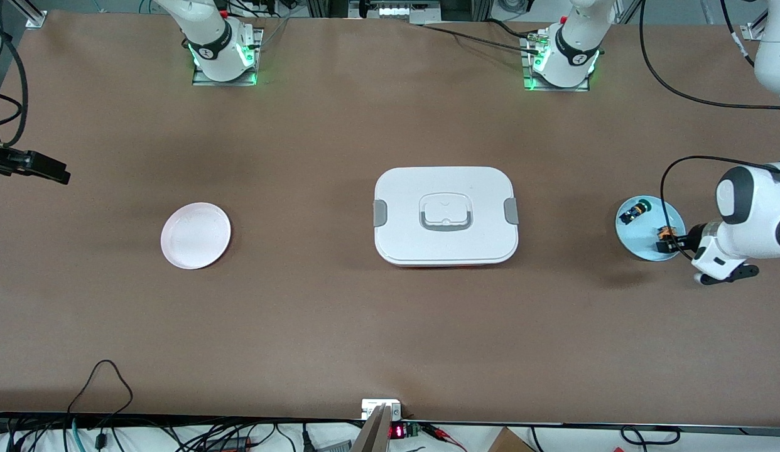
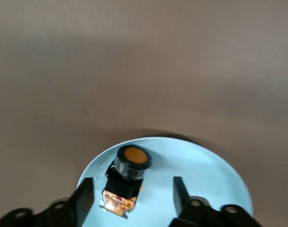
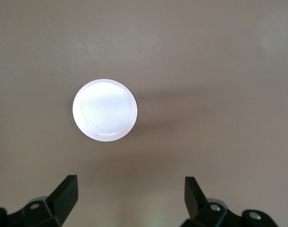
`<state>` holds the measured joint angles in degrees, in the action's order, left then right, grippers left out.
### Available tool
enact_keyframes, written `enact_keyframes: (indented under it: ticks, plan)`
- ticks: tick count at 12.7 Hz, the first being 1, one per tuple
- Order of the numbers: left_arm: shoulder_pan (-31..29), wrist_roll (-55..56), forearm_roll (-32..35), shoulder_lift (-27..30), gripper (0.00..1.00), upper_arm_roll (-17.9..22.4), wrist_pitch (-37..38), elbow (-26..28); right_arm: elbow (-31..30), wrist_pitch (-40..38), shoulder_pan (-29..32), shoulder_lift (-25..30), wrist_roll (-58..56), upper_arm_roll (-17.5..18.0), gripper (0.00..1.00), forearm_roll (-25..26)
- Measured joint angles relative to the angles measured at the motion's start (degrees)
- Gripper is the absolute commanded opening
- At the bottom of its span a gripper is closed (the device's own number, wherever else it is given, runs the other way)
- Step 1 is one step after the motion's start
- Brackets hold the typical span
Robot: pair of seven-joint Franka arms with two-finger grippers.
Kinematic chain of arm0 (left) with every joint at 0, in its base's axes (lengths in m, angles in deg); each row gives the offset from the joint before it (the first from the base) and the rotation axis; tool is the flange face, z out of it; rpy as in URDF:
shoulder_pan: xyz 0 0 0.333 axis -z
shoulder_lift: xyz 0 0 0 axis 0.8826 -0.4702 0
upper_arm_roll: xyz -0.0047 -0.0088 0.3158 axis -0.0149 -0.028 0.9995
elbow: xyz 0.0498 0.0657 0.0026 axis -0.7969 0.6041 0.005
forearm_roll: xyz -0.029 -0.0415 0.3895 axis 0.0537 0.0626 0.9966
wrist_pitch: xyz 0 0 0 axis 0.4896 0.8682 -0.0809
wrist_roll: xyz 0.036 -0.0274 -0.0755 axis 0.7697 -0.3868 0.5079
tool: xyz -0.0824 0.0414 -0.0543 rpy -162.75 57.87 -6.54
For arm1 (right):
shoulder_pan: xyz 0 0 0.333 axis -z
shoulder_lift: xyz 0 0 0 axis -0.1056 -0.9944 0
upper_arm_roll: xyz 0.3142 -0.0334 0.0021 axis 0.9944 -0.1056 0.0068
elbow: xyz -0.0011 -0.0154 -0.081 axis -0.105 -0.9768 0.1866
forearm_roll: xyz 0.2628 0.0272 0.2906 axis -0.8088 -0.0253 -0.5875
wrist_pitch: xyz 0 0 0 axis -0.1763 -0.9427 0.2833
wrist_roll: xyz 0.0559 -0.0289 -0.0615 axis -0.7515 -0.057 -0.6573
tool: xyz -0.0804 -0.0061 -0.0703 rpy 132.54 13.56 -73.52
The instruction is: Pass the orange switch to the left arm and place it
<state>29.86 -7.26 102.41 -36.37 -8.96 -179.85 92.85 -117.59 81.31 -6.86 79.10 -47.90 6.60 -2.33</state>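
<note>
The orange switch (image 1: 664,234), a small black part with an orange-tan body and an orange round cap, lies on a light blue plate (image 1: 641,245) at the left arm's end of the table. My left gripper (image 1: 671,242) is low over that plate and open. In the left wrist view its fingers (image 2: 85,194) stand on either side of the switch (image 2: 126,182) with gaps to it. My right gripper (image 1: 54,171) is open and empty, up in the air at the right arm's end. The white box (image 1: 446,216) stands mid-table between the plates.
A pale pink-white plate (image 1: 196,235) lies empty toward the right arm's end and shows in the right wrist view (image 3: 105,109). A small blue-and-black part with a green end (image 1: 635,211) lies on the blue plate (image 2: 205,179). Cables run along the table's edges.
</note>
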Motion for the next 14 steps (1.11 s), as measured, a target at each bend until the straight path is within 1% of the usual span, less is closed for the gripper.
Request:
enact_keyframes:
  ticks: [1,2,4,5,6,7,8,9,11,12,14]
  plan:
    - [1.0,0.0,-0.8,2.3,1.00,-0.3,1.1,-0.3,-0.5,0.7,-0.3,0.4,-0.3,0.0,1.00,0.0]
    - [2.4,-0.1,-3.1,5.3,1.00,-0.6,3.3,-0.6,-2.1,2.7,-0.5,1.2,-0.5,0.0,1.00,0.0]
    - [5.6,-2.4,-9.0,12.0,1.00,-0.8,7.5,-0.8,-7.1,7.5,-0.5,4.0,-0.6,-0.1,1.00,-0.3]
    - [8.4,-3.8,-10.4,15.7,1.00,-0.2,9.2,-0.9,-9.3,8.5,-0.5,5.6,-0.8,-0.1,1.00,-0.9]
    - [12.4,-4.2,-11.4,19.4,1.00,1.4,11.7,-1.0,-10.7,8.7,-0.5,6.8,-1.5,-0.1,1.00,-1.5]
    - [16.8,-4.4,-12.8,23.3,1.00,3.3,14.5,-1.1,-11.4,8.5,-0.6,7.7,-2.8,-0.2,1.00,-1.9]
    - [20.0,-4.4,-14.5,27.1,1.00,4.3,17.4,-1.1,-11.6,8.1,-0.6,8.2,-3.5,-0.2,1.00,-2.0]
    - [21.8,-4.4,-16.6,30.6,1.00,4.8,19.9,-1.0,-11.6,7.9,-0.6,8.5,-4.0,-0.2,1.00,-2.0]
    - [22.8,-4.5,-21.1,35.5,1.00,5.1,23.1,-0.6,-11.6,7.8,-0.6,8.6,-4.2,-0.3,1.00,-2.0]
    - [22.8,-4.6,-22.2,36.9,1.00,5.3,23.6,-0.3,-11.6,7.8,-0.6,8.6,-4.2,-0.3,1.00,-2.0]
    - [22.9,-4.9,-22.8,37.8,1.00,5.9,24.6,0.1,-11.3,7.8,-0.6,8.7,-4.2,-0.3,1.00,-2.2]
